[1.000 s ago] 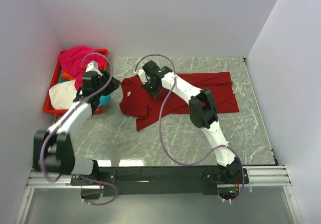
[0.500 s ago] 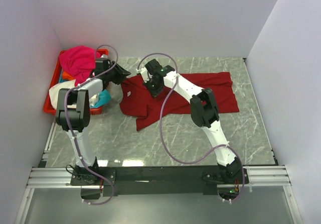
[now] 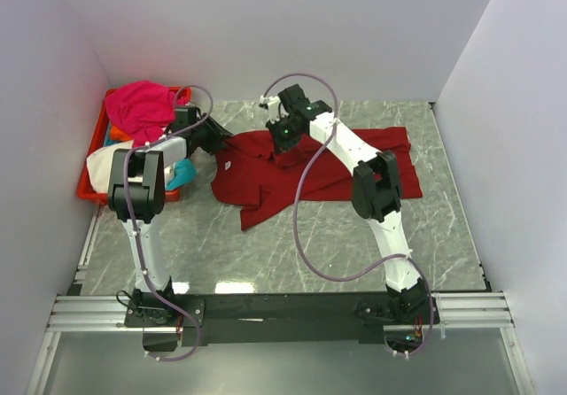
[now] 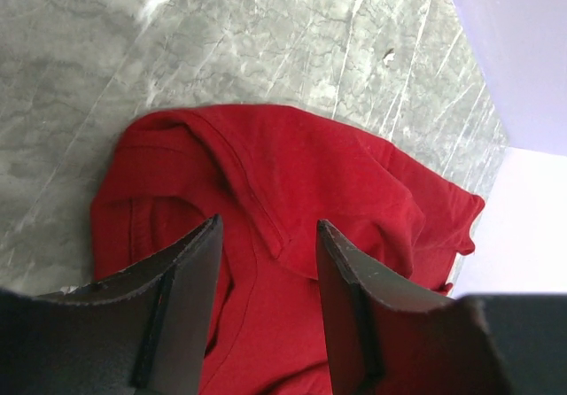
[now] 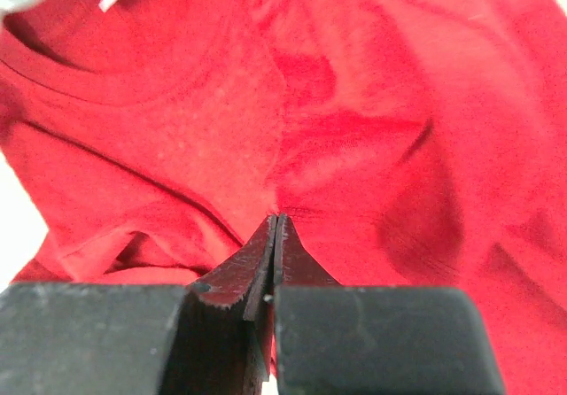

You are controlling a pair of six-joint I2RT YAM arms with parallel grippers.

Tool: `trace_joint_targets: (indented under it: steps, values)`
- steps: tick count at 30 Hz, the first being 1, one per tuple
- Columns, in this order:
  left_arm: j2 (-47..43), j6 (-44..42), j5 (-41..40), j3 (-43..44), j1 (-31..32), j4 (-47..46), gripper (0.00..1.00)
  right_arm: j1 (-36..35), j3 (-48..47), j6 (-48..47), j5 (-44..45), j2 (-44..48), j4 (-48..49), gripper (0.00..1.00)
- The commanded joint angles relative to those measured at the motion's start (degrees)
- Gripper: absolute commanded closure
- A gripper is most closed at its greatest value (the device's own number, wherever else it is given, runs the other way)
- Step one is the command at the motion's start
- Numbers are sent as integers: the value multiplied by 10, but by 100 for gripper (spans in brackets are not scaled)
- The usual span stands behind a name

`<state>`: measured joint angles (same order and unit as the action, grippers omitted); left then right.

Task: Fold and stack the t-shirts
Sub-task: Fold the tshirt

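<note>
The dark red t-shirt [image 3: 252, 182] lies spread on the grey marbled table [image 3: 266, 262], toward its far side. Its long axis runs from 9 to 3 o'clock in the overhead view. The 3 o'clock half is flat, while the 9 o'clock half is rumpled, with a flap trailing toward 6. It is soft, matte knit cloth, creased in loose ridges, and the ribbed collar [image 5: 106, 81] shows as a curved band in the right wrist view.

The right gripper [image 3: 282, 136] sits over the shirt's far edge, at about 11 o'clock of its middle. Its jaws are pressed fully together on a pinch of the red cloth [image 5: 276, 236], and creases fan out from the tips, so it appears to have a real hold. The left gripper [image 3: 217, 138] is at the shirt's 9 o'clock end with its fingers [image 4: 182, 306] roughly half apart and nothing between them. The bunched edge of the cloth lies just beyond the tips, toward 12 in its own wrist view. That arm is the nearer one to this free end, so the coming grab probably means reaching straight ahead onto that edge.

At 9 o'clock of the shirt stands the red plastic crate [image 3: 84, 191], heaped with a magenta t-shirt [image 3: 137, 107], a cream-white t-shirt [image 3: 106, 166] and a cyan t-shirt [image 3: 182, 175].
</note>
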<state>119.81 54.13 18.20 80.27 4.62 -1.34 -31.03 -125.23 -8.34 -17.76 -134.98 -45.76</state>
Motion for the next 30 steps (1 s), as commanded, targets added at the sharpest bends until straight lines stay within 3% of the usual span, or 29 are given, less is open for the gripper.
trace_joint_targets:
  steps: [1,11,30]
  values:
    - [5,-2,9,30,6,-7,48,7,-15,16,-25,56,26,100]
    - [24,12,16,49,14,-15,48,24,4,17,-44,83,30,100]
    - [14,30,28,16,18,-38,43,33,-59,58,-33,71,47,100]
